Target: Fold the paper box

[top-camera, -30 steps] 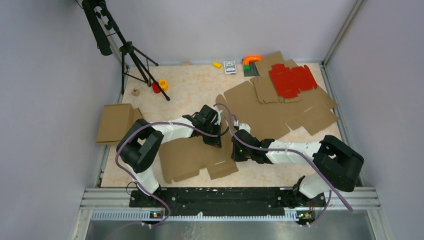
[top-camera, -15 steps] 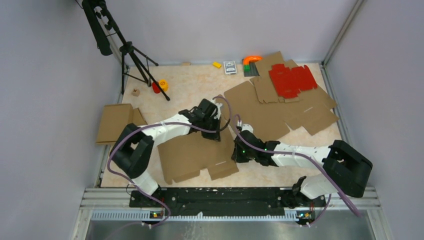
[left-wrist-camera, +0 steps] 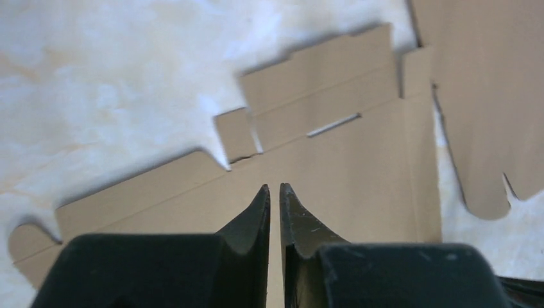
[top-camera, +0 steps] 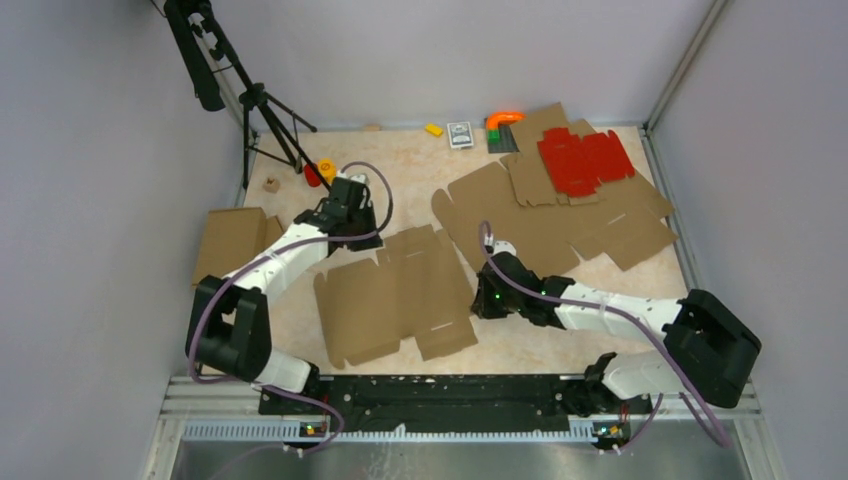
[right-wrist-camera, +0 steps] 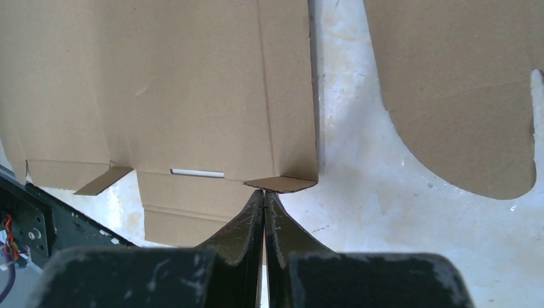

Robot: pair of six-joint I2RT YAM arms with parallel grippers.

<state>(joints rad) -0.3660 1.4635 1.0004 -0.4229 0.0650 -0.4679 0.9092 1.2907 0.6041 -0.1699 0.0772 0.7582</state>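
The paper box (top-camera: 395,295) lies flat and unfolded in the middle of the table, a brown die-cut sheet with slots and tabs. My left gripper (top-camera: 358,222) hangs off its back left corner. In the left wrist view its fingertips (left-wrist-camera: 274,187) stand a narrow gap apart over the paper box (left-wrist-camera: 346,167), with nothing between them. My right gripper (top-camera: 483,297) is at the box's right edge. In the right wrist view the shut tips (right-wrist-camera: 265,192) sit right under a small upturned corner flap (right-wrist-camera: 280,184) of the paper box (right-wrist-camera: 192,90).
A pile of other brown sheets (top-camera: 560,215) with a red sheet (top-camera: 585,160) on top fills the back right, close to the box's right edge. A folded brown carton (top-camera: 232,245) lies at left. A tripod (top-camera: 255,100) and small items (top-camera: 322,172) stand at the back.
My left arm has let go of the box's back right part and swung away to the back left, its jaws parting slightly. The box now lies flat. The right gripper has barely moved.
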